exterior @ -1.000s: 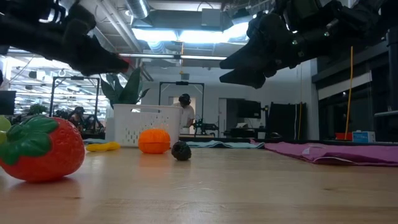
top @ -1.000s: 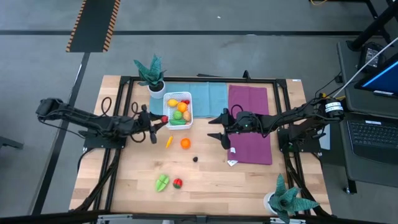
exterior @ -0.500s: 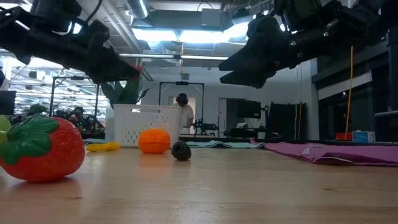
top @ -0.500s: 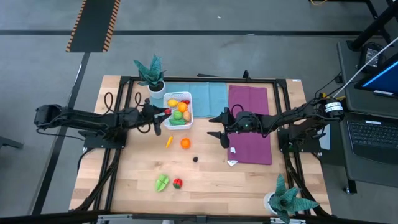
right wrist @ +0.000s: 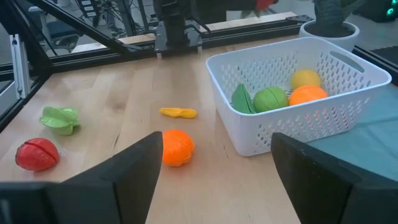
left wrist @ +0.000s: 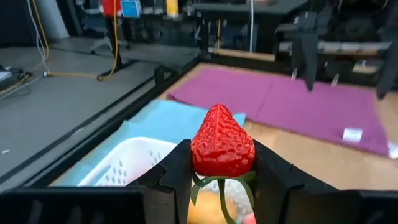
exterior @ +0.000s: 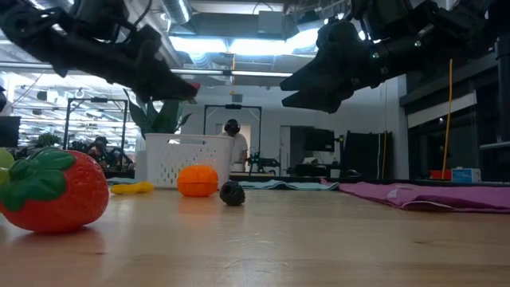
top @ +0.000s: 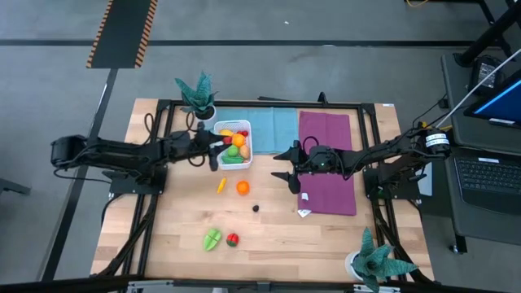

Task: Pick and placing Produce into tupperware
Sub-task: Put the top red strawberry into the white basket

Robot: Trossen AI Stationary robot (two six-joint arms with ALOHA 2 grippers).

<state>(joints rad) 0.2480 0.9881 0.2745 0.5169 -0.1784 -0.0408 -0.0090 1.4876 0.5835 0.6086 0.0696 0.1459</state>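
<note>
a red strawberry (left wrist: 222, 144) with bumpy skin, a white basket (right wrist: 292, 99) full of little holes, a purple cloth (top: 326, 163), a light blue cloth (top: 273, 126).

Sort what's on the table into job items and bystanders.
Job: strawberry in left gripper; white basket; orange; yellow piece; dark piece; green piece; red piece.
Bystanders: potted plants; teal cloth; purple cloth.
</note>
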